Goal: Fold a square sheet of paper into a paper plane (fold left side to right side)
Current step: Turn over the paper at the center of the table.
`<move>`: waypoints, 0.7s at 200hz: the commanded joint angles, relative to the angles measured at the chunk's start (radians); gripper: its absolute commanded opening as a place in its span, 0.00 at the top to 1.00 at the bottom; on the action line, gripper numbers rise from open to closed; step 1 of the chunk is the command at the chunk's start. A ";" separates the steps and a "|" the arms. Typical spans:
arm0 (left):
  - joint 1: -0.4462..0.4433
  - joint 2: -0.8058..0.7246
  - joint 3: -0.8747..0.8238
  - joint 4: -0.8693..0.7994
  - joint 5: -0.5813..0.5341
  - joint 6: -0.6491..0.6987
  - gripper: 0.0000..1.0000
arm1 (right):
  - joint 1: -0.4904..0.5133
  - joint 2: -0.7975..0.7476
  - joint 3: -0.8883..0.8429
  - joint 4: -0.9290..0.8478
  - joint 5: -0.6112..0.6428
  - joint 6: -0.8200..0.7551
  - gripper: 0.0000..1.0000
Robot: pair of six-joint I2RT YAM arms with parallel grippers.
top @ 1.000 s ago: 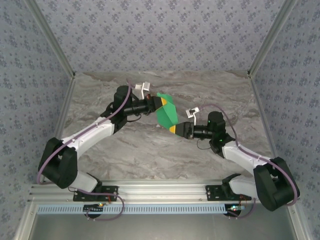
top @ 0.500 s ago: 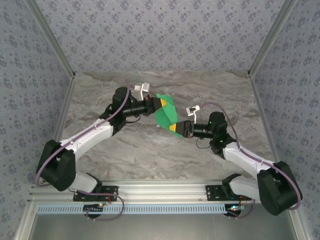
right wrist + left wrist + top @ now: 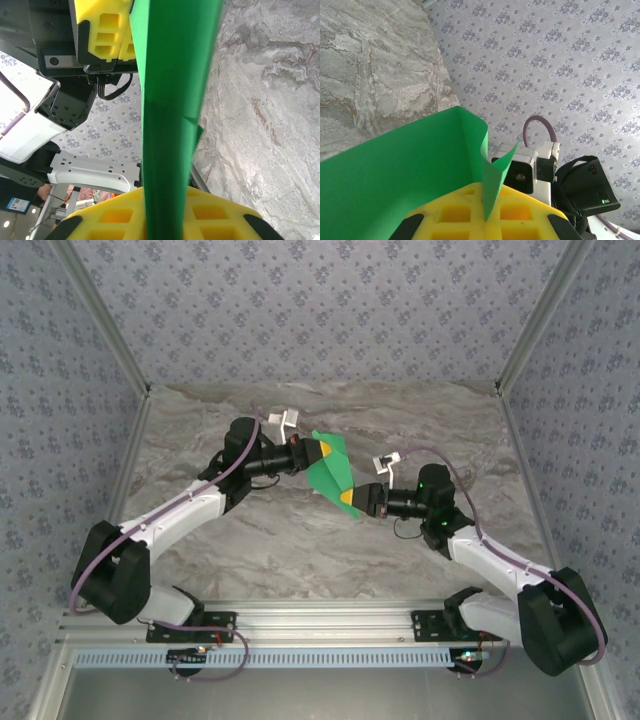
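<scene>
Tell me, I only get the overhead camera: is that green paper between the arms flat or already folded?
Observer: Folded. The left wrist camera shows the square sheet of paper with a sharp crease and a small flap bent back, pinched in the left gripper.
Operator: And the other arm?
Observer: Its wrist camera shows the sheet running edge-on up from the right gripper; the paper hides how far that is closed.
Operator: Is it resting on anything?
Observer: Seemingly not: the marble table lies behind the sheet there, apart from it.
</scene>
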 commanded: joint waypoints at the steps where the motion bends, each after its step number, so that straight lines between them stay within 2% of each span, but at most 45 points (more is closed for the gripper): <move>1: 0.001 -0.008 0.011 0.021 0.011 0.025 1.00 | 0.009 -0.016 0.043 -0.053 0.003 -0.028 0.87; 10: 0.002 -0.004 0.011 0.018 0.011 0.027 1.00 | 0.010 -0.016 0.048 -0.073 0.006 -0.039 0.89; 22: 0.003 -0.003 0.009 0.006 0.008 0.034 0.93 | 0.011 -0.017 0.053 -0.103 0.007 -0.059 0.92; 39: 0.011 -0.012 0.013 -0.058 -0.015 0.074 0.79 | 0.013 -0.024 0.067 -0.182 0.023 -0.109 0.95; 48: 0.019 -0.025 0.012 -0.106 -0.033 0.113 0.65 | 0.012 -0.034 0.078 -0.232 0.040 -0.145 0.95; 59: 0.035 -0.052 0.007 -0.191 -0.071 0.156 0.53 | 0.015 -0.051 0.107 -0.374 0.077 -0.228 0.96; 79: 0.068 -0.132 -0.019 -0.337 -0.176 0.240 0.43 | 0.025 -0.083 0.168 -0.630 0.188 -0.391 0.98; 104: 0.083 -0.250 -0.035 -0.545 -0.336 0.344 0.39 | 0.098 -0.095 0.288 -0.982 0.486 -0.615 1.00; 119: 0.085 -0.322 -0.044 -0.636 -0.424 0.379 0.39 | 0.190 -0.072 0.368 -1.142 0.739 -0.706 1.00; 140: 0.084 -0.423 -0.072 -0.709 -0.518 0.391 0.38 | 0.340 0.024 0.491 -1.340 1.137 -0.749 1.00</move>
